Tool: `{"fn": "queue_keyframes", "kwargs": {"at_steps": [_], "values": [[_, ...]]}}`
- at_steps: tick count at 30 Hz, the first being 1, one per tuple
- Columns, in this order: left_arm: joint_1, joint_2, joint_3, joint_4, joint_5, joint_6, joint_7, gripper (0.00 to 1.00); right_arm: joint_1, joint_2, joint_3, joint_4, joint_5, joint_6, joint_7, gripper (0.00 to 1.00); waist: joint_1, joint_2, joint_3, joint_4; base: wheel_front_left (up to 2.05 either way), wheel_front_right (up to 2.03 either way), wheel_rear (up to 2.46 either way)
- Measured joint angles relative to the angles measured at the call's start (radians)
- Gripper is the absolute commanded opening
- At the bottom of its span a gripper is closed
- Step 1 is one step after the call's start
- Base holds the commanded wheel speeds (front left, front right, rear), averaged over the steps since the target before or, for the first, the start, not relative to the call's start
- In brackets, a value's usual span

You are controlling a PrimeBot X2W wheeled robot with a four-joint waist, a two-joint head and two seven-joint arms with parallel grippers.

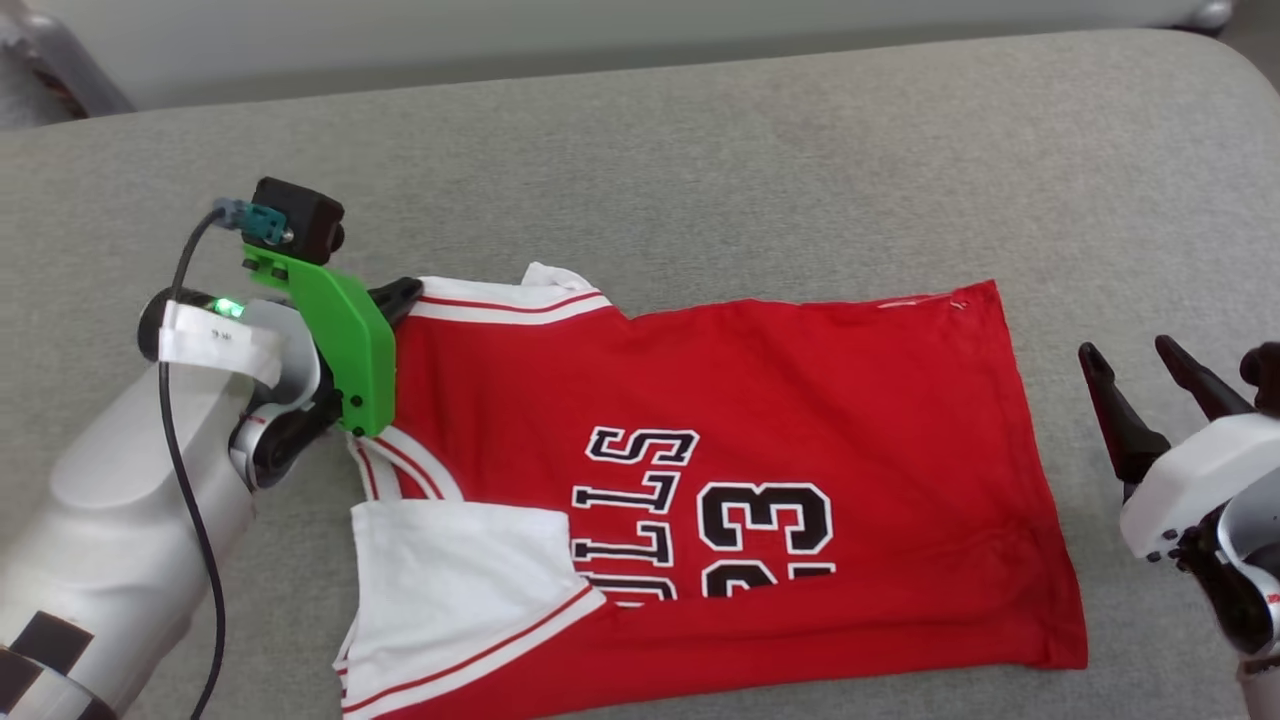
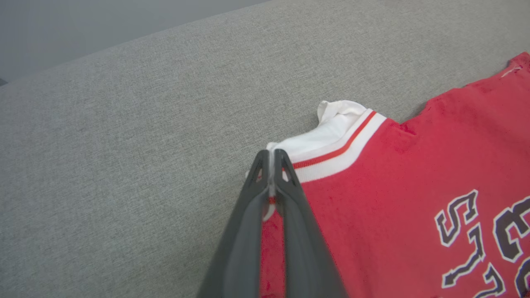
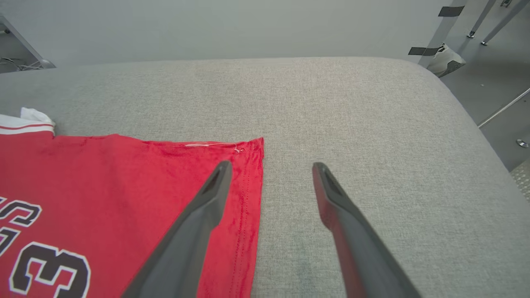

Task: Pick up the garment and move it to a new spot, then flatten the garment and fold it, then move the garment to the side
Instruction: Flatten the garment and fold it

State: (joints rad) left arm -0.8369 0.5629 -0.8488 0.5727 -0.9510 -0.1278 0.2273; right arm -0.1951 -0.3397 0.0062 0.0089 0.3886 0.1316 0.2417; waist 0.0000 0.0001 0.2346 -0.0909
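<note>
The left gripper (image 2: 271, 165) has its fingers (image 2: 290, 231) pressed together on the garment (image 1: 800, 400). They pinch the corner of the white-and-red striped trim (image 2: 339, 153), and a sliver of white and red cloth shows in the thin slit between them. In the head view this gripper (image 1: 405, 293) sits at the garment's far left corner, mostly behind a green bracket (image 1: 350, 340).

The right gripper (image 1: 1128, 350) stands with its fingers (image 1: 1115, 410) spread wide and holding nothing, just off the garment's right-hand edge. In its own wrist view, one finger (image 3: 198, 223) crosses the red stitched edge and the other lies over bare grey; whether either touches the cloth I cannot tell.

The garment lies mostly flat on a grey upholstered surface (image 1: 700, 150), between the two grippers. Its long axis runs from one gripper to the other, striped-trim end toward the left gripper, plain red stitched edge toward the right one. The black-and-white lettering (image 1: 640, 510) lies turned sideways. A white sleeve (image 1: 460, 570) is folded over the garment's near left corner.
</note>
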Motion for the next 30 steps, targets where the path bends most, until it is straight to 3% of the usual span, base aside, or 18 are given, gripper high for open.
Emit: {"fn": "queue_keyframes", "kwargs": {"at_steps": [5, 14, 24, 30], "values": [[0.021, 0.001, -0.004, -0.076, 0.009, 0.002, -0.033, 0.0, -0.062, -0.086, 0.055, 0.031, 0.03, 0.0, 0.184, 1.0, 0.0, 0.0, -0.003, 0.044, 0.0, 0.0, 0.0], [0.057, 0.007, -0.014, -0.268, 0.044, 0.064, -0.059, 0.0, -0.243, -0.193, 0.152, 0.156, 0.124, 0.0, 0.423, 1.0, 0.0, 0.0, 0.046, 0.113, 0.0, 0.0, 0.0], [0.061, 0.026, -0.027, -0.433, 0.063, 0.115, -0.036, 0.0, -0.39, -0.237, 0.241, 0.325, 0.117, 0.0, 0.468, 1.0, 0.0, 0.0, 0.108, 0.184, 0.0, 0.0, 0.0], [0.062, 0.03, -0.035, -0.471, 0.072, 0.125, -0.025, 0.0, -0.423, -0.248, 0.303, 0.381, 0.118, 0.0, 0.462, 1.0, 0.0, 0.0, 0.132, 0.212, 0.0, 0.0, 0.0]]}}
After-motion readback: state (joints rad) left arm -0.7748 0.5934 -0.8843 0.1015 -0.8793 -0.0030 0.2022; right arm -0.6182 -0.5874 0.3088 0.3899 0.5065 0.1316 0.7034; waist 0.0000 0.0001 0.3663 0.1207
